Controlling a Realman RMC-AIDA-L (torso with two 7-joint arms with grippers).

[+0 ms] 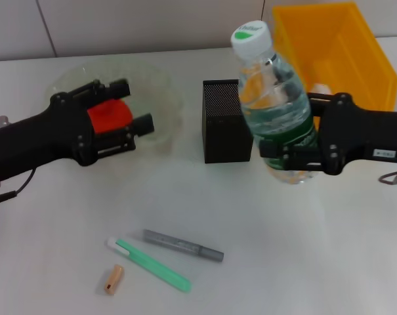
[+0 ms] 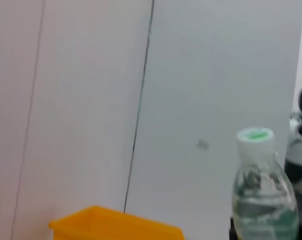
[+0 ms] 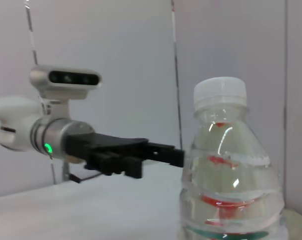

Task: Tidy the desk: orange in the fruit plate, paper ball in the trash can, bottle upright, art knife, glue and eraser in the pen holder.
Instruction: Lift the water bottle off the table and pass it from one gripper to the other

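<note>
My right claw (image 1: 291, 157) pinches the one bottle (image 1: 275, 105) around its lower body, at the green label (image 1: 308, 128), and holds it raised with the cap tipped a little toward my left. No words on that label can be read from any view; the white cap (image 1: 251, 37) carries a green mark whose shape I cannot make out. A small white tag (image 1: 386, 153) sits on my right arm, its print too fine to read.

My left claw (image 1: 129, 108) is spread, its two fingers held well above the one orange (image 1: 109, 115), which lies in the fruit plate (image 1: 164, 88). The fingers do not touch the fruit. The plate's glass is so pale that its rim is hard to trace, and my arm covers its near edge.

One black mesh pen holder (image 1: 226, 121) stands between the plate and the bottle; the bottle hides its far right corner. One yellow trash can (image 1: 336, 46) is behind my right arm, cut off by the top edge of the head view. A white patch (image 1: 321, 88) shows low inside it, mostly hidden by my claw, and I cannot say what it is.

On the near surface (image 1: 303, 256) lie three small things, close together: one grey stick (image 1: 182, 245), one green stick (image 1: 150, 264) with a white end, and one tan eraser (image 1: 112, 278)
</note>
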